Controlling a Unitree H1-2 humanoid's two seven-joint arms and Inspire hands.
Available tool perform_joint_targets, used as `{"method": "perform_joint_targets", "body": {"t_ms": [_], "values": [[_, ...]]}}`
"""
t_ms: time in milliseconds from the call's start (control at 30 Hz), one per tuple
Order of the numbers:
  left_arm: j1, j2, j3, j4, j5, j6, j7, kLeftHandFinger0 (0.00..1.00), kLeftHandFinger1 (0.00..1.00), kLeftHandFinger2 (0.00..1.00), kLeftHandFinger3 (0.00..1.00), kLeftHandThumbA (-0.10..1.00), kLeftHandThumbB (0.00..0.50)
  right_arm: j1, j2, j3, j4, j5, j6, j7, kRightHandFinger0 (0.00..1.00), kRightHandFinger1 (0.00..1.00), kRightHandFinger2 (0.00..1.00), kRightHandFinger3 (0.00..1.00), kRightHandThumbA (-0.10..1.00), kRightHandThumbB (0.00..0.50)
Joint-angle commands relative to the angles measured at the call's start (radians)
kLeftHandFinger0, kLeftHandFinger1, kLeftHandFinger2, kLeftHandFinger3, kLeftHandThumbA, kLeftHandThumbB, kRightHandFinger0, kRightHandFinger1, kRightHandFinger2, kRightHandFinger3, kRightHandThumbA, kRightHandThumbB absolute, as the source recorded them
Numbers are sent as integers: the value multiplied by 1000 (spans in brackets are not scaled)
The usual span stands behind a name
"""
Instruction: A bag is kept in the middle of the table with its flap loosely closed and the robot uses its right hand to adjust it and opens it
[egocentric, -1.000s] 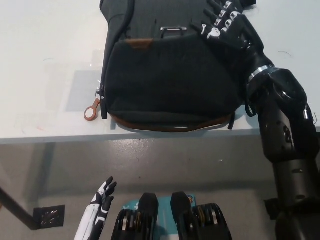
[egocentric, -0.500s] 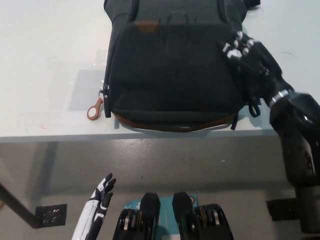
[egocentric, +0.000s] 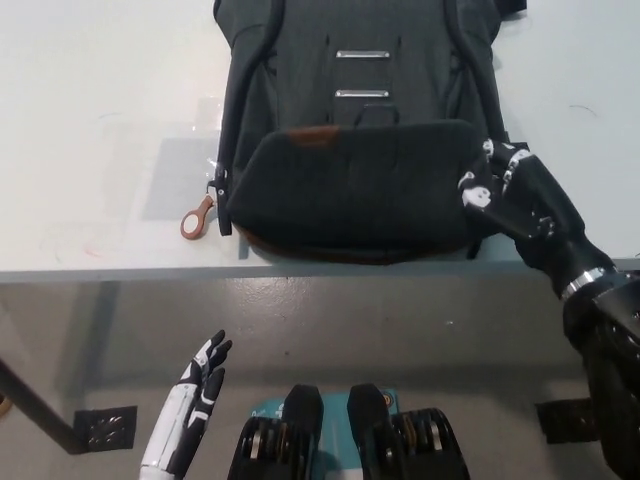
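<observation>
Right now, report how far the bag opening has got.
Flap is pulled down toward the table edge, baring two metal bars on the bag. Right hand grips the flap's right corner. Left hand hangs below the table. Flap not yet fully folded clear.

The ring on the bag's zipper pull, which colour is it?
Brown, like tan leather; the ring lies at the bag left side, head view.
</observation>
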Motion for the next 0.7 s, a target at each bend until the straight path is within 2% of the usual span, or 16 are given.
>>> {"method": "perform_joint_targets", "body": {"t_ms": [0, 33, 100, 133, 167, 200, 267, 333, 367, 400, 433, 467, 500, 533, 567, 667], "values": [[-10, 10, -5, -2, 6, -10, -6, 1000, 1000, 1000, 1000, 1000, 204, -9, -16, -21, -70, -17, -36, 2, 11, 301, 603, 627, -100, 89], [-11, 11, -5, -4, 6, -8, -7, 1000, 1000, 1000, 1000, 1000, 200, -7, -14, -24, -74, -23, -37, -4, 41, 331, 620, 635, -100, 93], [-14, 11, -6, -2, 0, -7, -11, 1000, 1000, 1000, 1000, 1000, 210, -2, -21, -19, -85, -49, -43, -10, 33, 337, 619, 660, -100, 96], [-18, 9, -5, 4, -1, -14, -8, 1000, 1000, 1000, 1000, 1000, 228, 7, -30, -8, -100, -79, -51, -14, 67, 378, 642, 704, -100, 96], [-22, 9, -4, 4, -2, -14, -8, 1000, 1000, 1000, 1000, 1000, 228, 20, -32, 0, -114, -107, -58, -21, 120, 442, 693, 751, -100, 106], [-24, 10, -4, 3, -3, -13, -9, 1000, 1000, 1000, 1000, 1000, 228, 27, -31, 2, -123, -120, -58, -27, 140, 470, 723, 756, -100, 110], [-29, 11, -2, 0, -8, -6, -11, 1000, 1000, 1000, 1000, 1000, 224, 57, -26, 5, -134, -134, -88, -29, 242, 630, 833, 802, -100, 137], [-33, 12, 0, -6, -13, 5, -15, 1000, 1000, 1000, 1000, 1000, 213, 96, -22, 2, -153, -128, -90, -19, 306, 709, 974, 956, -76, 156], [-36, 11, 0, -6, -15, 7, -16, 1000, 1000, 1000, 1000, 1000, 213, 108, -21, 2, -166, -126, -72, -18, 321, 708, 946, 895, -47, 160], [-38, 12, 0, -5, -17, 4, -17, 1000, 1000, 1000, 1000, 1000, 216, 135, -26, 9, -184, -127, -66, -9, 365, 678, 860, 878, 112, 172], [-41, 14, 0, -6, -14, 4, -18, 1000, 1000, 1000, 1000, 1000, 220, 159, -36, 19, -199, -129, -62, 5, 463, 701, 851, 918, 234, 176], [-44, 14, 1, -8, -15, 12, -19, 1000, 1000, 1000, 1000, 1000, 220, 195, -61, 40, -202, -135, -99, 38, 797, 963, 1000, 1000, 454, 191], [-46, 14, 2, -10, -17, 17, -20, 1000, 1000, 1000, 1000, 1000, 221, 213, -78, 53, -203, -139, -116, 60, 914, 1000, 1000, 1000, 524, 197], [-49, 14, 3, -9, -15, 19, -20, 1000, 1000, 1000, 1000, 1000, 218, 234, -105, 76, -203, -158, -144, 82, 1000, 1000, 1000, 1000, 679, 228], [-50, 13, 4, -13, -15, 26, -20, 1000, 1000, 1000, 1000, 1000, 223, 249, -125, 96, -202, -182, -173, 93, 1000, 1000, 1000, 1000, 753, 256], [-57, 16, 4, -8, -12, 23, -21, 1000, 1000, 1000, 1000, 1000, 219, 330, -192, 171, -205, -281, -279, 106, 1000, 1000, 1000, 1000, 848, 311]]}}
